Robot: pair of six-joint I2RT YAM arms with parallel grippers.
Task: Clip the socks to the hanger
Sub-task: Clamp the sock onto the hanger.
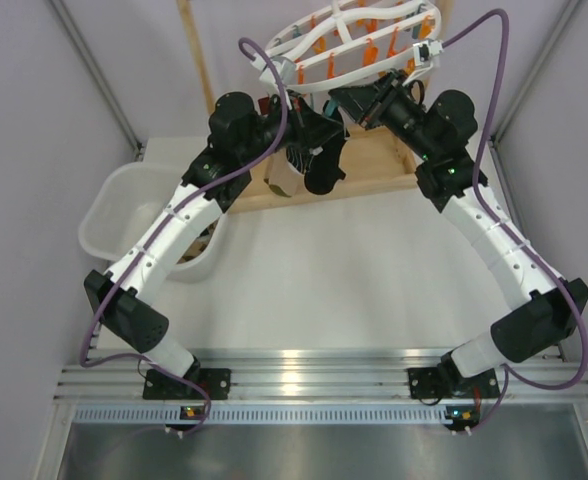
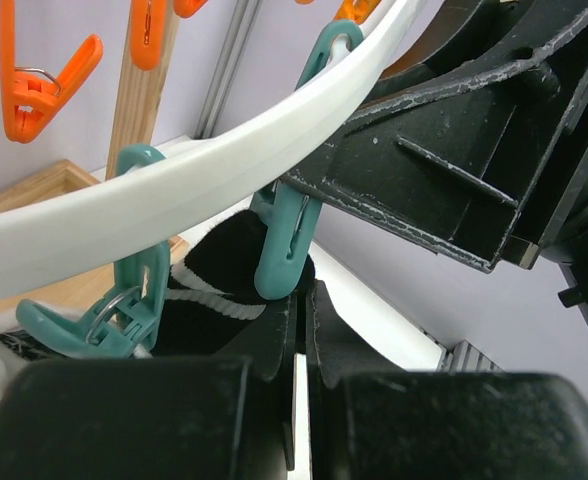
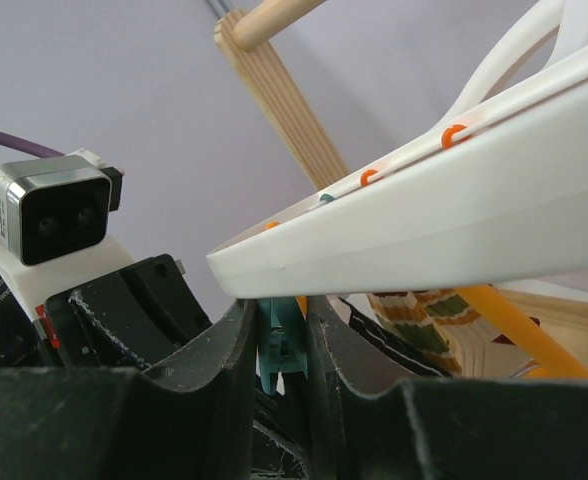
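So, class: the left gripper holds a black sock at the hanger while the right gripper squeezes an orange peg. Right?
No: the peg in the right gripper is teal, not orange; the right wrist view shows it. The rest stands.

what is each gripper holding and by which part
Left gripper pinches the black sock at its edge; right gripper clamps a teal clip peg across its sides.

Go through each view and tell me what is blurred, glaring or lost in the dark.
Top external: sharp and evenly lit, with a bright glare streak on the metal rail. Left wrist: the teal peg and sock are crisp, the left claw a blurred black mass. Right wrist: the right claw is dark and soft, the white hanger bright but not washed out.
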